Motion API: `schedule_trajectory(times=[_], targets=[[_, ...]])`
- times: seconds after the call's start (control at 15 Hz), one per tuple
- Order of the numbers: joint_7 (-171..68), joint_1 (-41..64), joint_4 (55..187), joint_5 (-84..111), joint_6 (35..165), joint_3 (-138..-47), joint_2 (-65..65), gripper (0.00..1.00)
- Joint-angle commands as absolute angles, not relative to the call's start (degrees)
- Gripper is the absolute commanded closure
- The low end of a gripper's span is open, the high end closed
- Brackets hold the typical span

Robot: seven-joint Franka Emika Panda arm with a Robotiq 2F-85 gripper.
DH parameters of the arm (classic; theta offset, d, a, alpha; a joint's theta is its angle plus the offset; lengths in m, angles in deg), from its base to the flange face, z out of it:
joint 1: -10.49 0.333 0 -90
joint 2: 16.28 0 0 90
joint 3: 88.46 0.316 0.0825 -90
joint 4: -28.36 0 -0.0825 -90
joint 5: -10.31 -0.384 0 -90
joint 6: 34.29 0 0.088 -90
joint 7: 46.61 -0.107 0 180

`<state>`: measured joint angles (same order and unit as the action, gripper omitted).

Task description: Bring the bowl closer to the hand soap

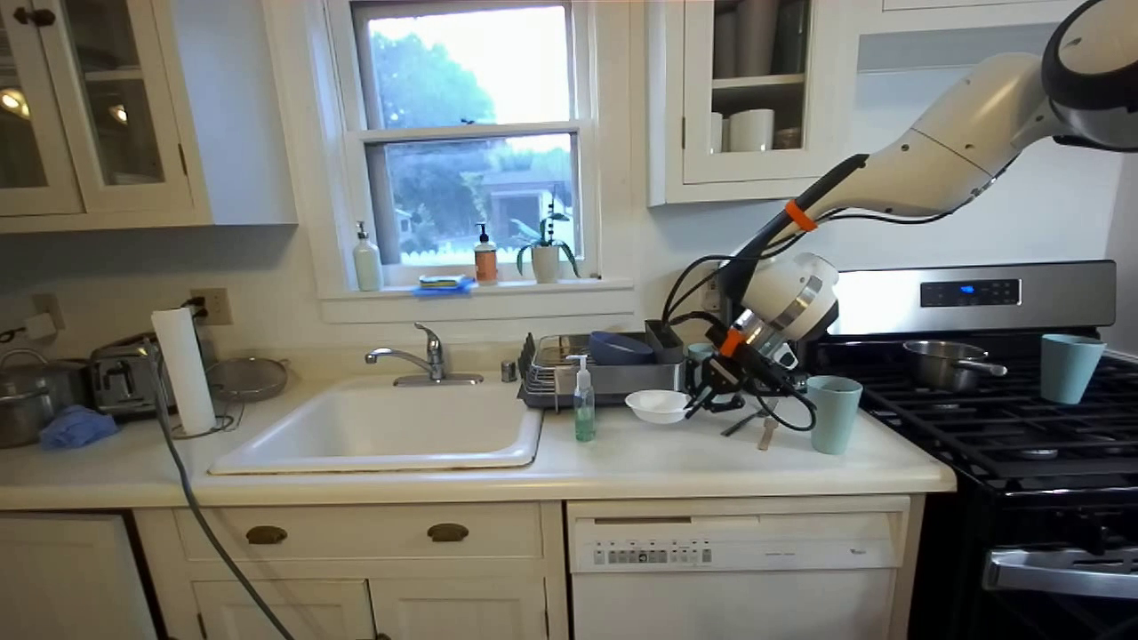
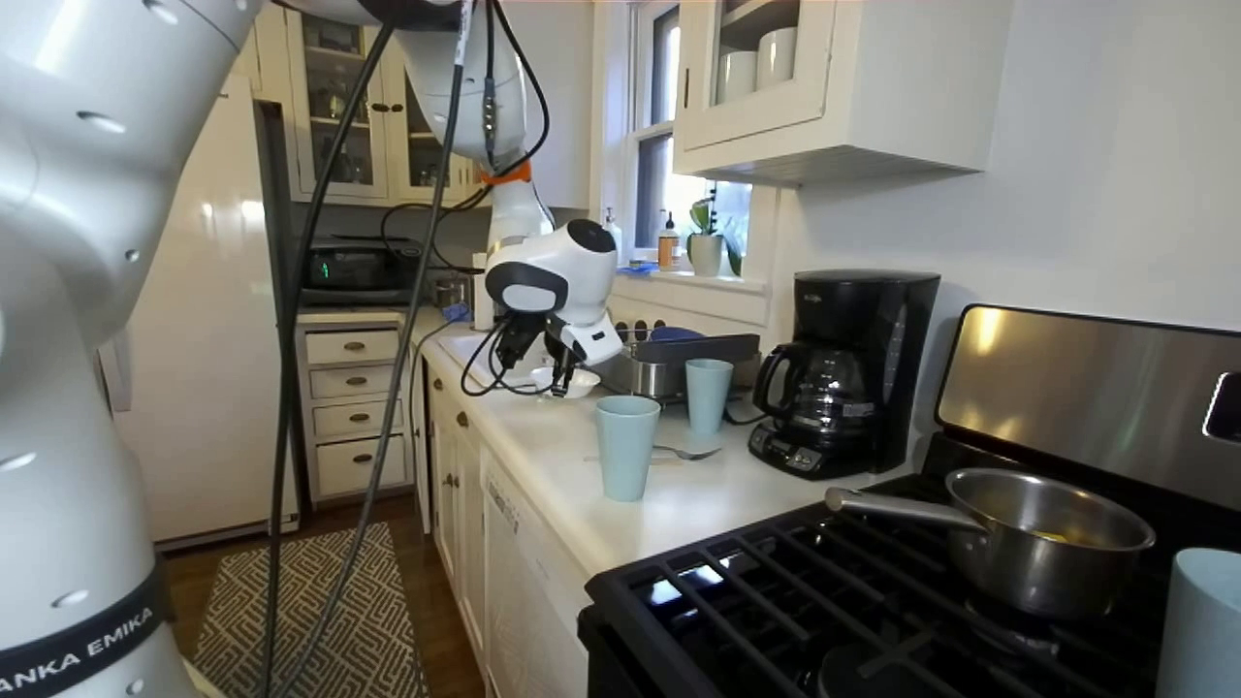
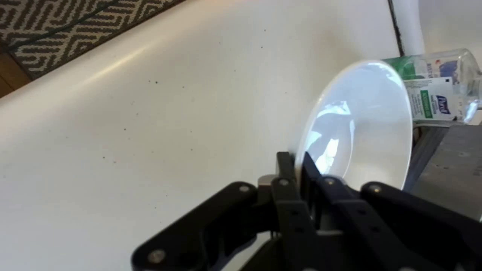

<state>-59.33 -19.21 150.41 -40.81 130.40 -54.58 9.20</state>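
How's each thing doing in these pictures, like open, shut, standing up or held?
Shallow round white bowl: pinched at its rim, open side up
Black robot hand: closed on the bowl
Slim clear pump bottle with green liquid: upright, partly filled
Tall pale teal cups: all upright
Round steel saucepan: lidless
White dishwasher door: shut
Silver metal faucet: no visible water

Gripper (image 3: 297,163) aslant downward, fingers (image 3: 285,167) close together
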Motion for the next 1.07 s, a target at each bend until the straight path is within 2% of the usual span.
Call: schedule_trajectory(times=[0.0, 1.0], targets=[[-63.44, -16.54, 150.25, -42.84, 136.69, -54.47, 9.94, 0.98], [-78.16, -5.83, 144.84, -41.43, 150.78, -58.53, 17.35, 0.98]])
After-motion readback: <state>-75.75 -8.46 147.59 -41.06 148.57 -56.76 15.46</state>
